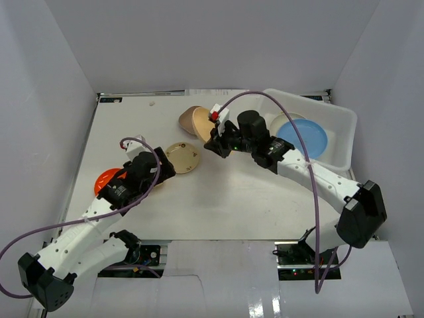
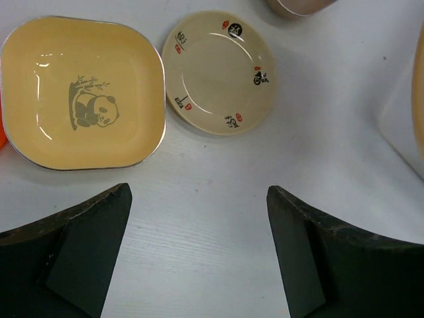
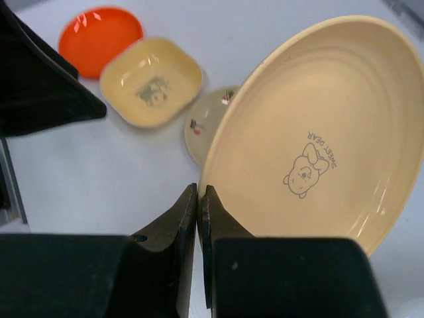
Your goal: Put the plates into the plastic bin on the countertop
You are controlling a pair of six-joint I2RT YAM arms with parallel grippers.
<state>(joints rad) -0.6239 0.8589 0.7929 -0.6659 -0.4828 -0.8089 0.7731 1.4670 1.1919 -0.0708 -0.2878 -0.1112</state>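
My right gripper (image 3: 200, 199) is shut on the rim of a beige oval plate (image 3: 318, 132) printed with a small bear, and the plate (image 1: 192, 120) stands tilted over the countertop (image 1: 232, 199). The white plastic bin (image 1: 341, 119) sits at the back right and holds a blue plate (image 1: 303, 138). My left gripper (image 2: 199, 199) hangs open over bare tabletop, just short of a square panda plate (image 2: 83, 93) and a small round cream plate (image 2: 218, 71). An orange plate (image 1: 105, 180) lies at the left, partly under the left arm.
White walls close in the countertop on three sides. A white dish (image 1: 281, 123) shows behind the blue plate in the bin. The right arm (image 1: 318, 179) stretches across in front of the bin. The left arm (image 3: 40, 86) shows dark at the left of the right wrist view.
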